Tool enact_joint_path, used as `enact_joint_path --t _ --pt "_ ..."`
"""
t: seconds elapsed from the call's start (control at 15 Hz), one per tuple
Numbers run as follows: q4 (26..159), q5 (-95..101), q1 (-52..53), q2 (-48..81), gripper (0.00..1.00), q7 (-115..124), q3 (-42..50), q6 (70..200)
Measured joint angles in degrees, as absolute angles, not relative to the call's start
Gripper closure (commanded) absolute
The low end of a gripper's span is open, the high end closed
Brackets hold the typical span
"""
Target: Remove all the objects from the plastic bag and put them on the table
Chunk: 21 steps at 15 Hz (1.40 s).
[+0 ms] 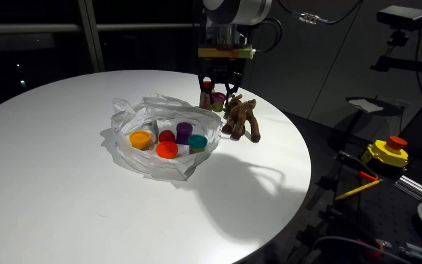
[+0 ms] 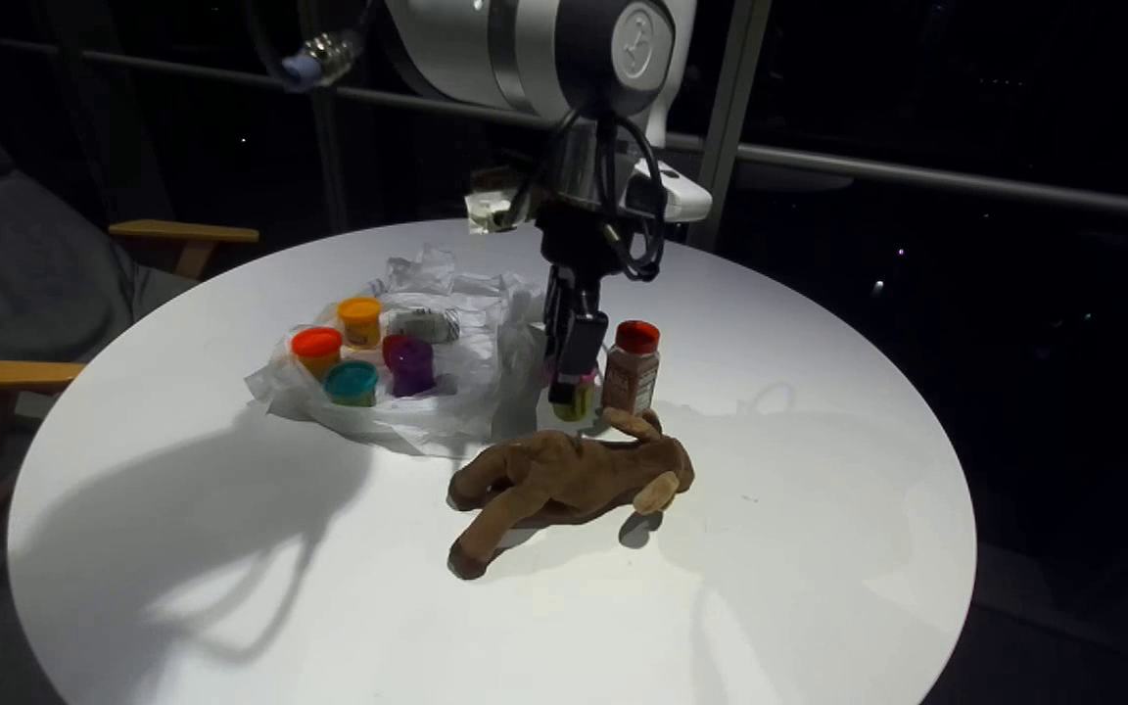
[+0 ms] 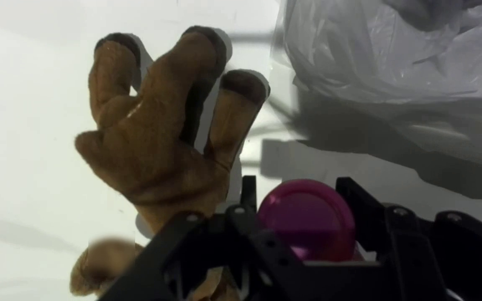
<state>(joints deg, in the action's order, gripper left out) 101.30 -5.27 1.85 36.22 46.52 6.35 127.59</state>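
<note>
Currently, the gripper (image 3: pixel 299 198) is closed around a small magenta-lidded tub (image 3: pixel 306 223), its jaws parted only about as wide as the lid. Per the wrist view, the black fingers (image 3: pixel 248 191) flank that lid on opposite sides — both appear to bear against it. The tub is upright and outside the bag; whether its base meets the round white table (image 1: pixel 68 205) cannot be told. Just beside it, a red-capped bottle (image 2: pixel 631 380) stands upright on the table. Also near the tub, a brown plush animal (image 2: pixel 564 475) with dark hooves lies on its side.

The wrinkled, whitish plastic bag (image 1: pixel 159 167) rests on the table, spread wide, mouth upward. Contents, noted in both exterior views: a yellow-orange-lidded tub (image 1: pixel 140 138), a red-orange-lidded tub (image 1: pixel 167 149), a teal-lidded tub (image 1: pixel 197 140), a purple tub (image 1: pixel 184 132), a red rounded item (image 1: pixel 166 136) — partly hidden — and a white printed cylinder (image 1: pixel 150 127) lying on its side.
</note>
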Motion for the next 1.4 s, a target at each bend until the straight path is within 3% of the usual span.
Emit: enact_joint_path --t 0.2,0.27,0.4,0.53,1.4 --pt "97.78 -5.77 0.75 40.35 0.74 43.89 6.28 127.53" --pt "96.94 -5.9 0.43 41.34 0.24 42.94 6.22 127.51" --pt "96.16 -5.96 0.15 42.3 0.18 40.98 6.2 127.51" --pt "96.19 -5.92 0.24 42.16 0.03 39.25 6.19 127.56" --pt "106.73 3.24 12.87 26.4 0.0 42.75 4.71 128.79"
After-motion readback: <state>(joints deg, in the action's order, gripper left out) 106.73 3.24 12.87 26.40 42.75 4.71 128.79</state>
